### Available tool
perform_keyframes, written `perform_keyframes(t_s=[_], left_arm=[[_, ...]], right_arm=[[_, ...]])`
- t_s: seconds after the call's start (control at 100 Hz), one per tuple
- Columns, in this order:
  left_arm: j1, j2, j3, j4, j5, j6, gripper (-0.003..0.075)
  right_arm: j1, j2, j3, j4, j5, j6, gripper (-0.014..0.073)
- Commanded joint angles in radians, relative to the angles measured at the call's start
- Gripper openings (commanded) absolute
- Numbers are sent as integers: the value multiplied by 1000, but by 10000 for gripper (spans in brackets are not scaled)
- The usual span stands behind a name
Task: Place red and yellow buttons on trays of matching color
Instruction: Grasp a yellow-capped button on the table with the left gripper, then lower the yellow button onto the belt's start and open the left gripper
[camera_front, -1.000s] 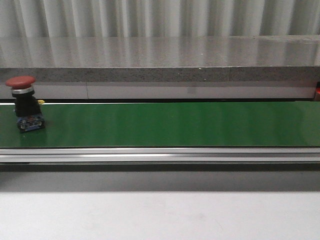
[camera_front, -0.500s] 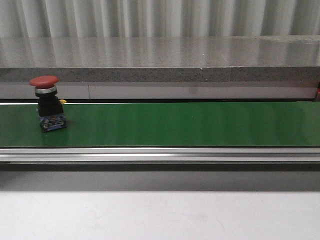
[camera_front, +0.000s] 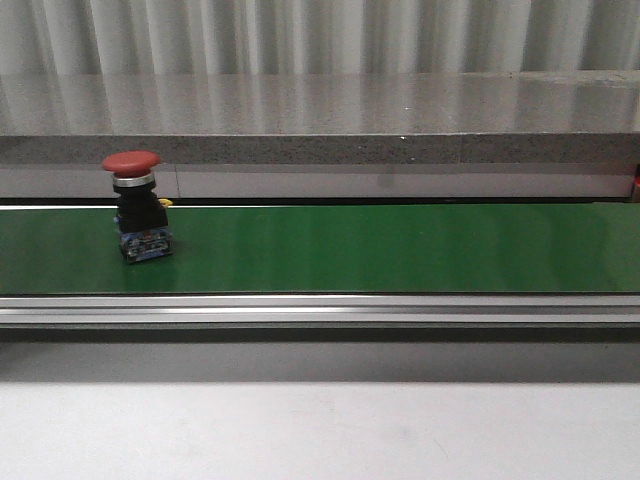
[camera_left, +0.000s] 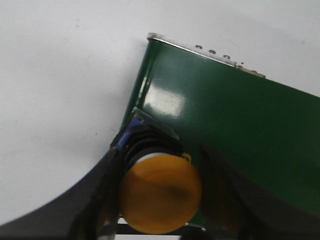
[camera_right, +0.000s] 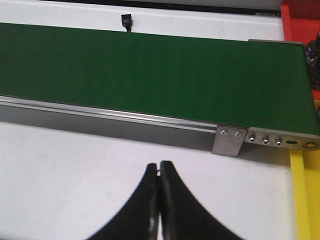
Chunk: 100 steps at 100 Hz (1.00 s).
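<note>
Front view: a red mushroom push-button (camera_front: 138, 205) stands upright on the green conveyor belt (camera_front: 400, 248), toward its left end. Left wrist view: the left gripper (camera_left: 161, 200) clasps a yellow push-button (camera_left: 159, 192) over the belt's end, likely feeding it on. Right wrist view: the right gripper (camera_right: 159, 200) waits pinched together, empty, near the yellow tray (camera_right: 306, 195) and red tray (camera_right: 299, 22); next it must open and intercept the red button.

Left wrist view: left end effector (camera_left: 159, 200) closed on yellow button (camera_left: 160, 194), one dark finger (camera_left: 97, 197) on each side of its domed cap. Button's black and blue body sits at the end corner of the green conveyor belt (camera_left: 240, 125). White tabletop (camera_left: 60, 85) beyond the belt's metal end rail (camera_left: 192, 47).
</note>
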Motion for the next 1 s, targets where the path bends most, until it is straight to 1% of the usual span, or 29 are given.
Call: perform_keyframes(t_s=[0.0, 0.21, 0.31, 0.38, 0.5, 0.53, 0.57, 0.61, 0.7, 0.73, 0.77, 0.8, 0.84, 0.85, 0.87, 0.92, 0.94, 0.95, 0.97, 0.99], left_arm=[[-33, -47, -10, -26, -17, 0, 113], [-87, -9, 18, -26, -21, 0, 113], [-87, 12, 18, -42, -21, 0, 148], [-87, 23, 18, -56, -21, 6, 221], [-90, 18, 16, -78, -29, 33, 433], [-93, 13, 16, -78, -36, 36, 470], [-95, 6, 16, -78, -46, 38, 498], [-106, -4, 16, -76, -61, 44, 498], [-136, -41, 16, -70, -98, 97, 467], [-147, -55, 18, -61, -113, 103, 445], [-167, -78, 22, -60, -138, 133, 397], [-179, -94, 24, -60, -155, 150, 353], [-200, -121, 35, -60, -181, 170, 272], [-203, -130, 37, -63, -184, 179, 241], [-215, -139, 43, -65, -194, 187, 209], [-242, -175, 59, -64, -211, 221, 79], [-254, -185, 67, -64, -217, 226, 47], [-257, -194, 70, -64, -219, 229, 15], [-269, -209, 79, -64, -226, 229, -21], [-279, -224, 89, -64, -237, 231, -16]], right_arm=[[0, 8, -25, -2, -65, -7, -67], [0, 8, -25, -2, -65, -7, -67], [0, 8, -25, -2, -65, -7, -67], [0, 8, -25, -2, -65, -7, -67], [0, 8, -25, -2, -65, -7, -67], [0, 8, -25, -2, -65, -7, -67], [0, 8, -25, -2, -65, -7, -67], [0, 8, -25, -2, -65, -7, -67], [0, 8, -25, -2, -65, -7, -67], [0, 8, -25, -2, -65, -7, -67], [0, 8, -25, -2, -65, -7, -67], [0, 8, -25, -2, -65, -7, -67], [0, 8, -25, -2, -65, -7, -67], [0, 8, -25, -2, -65, -7, -67], [0, 8, -25, -2, -65, -7, -67], [0, 8, -25, -2, -65, -7, -67], [0, 8, -25, -2, -65, -7, -67], [0, 8, -25, -2, -65, -7, -67], [0, 8, -25, -2, -65, -7, -67], [0, 8, -25, -2, -65, -7, -67]])
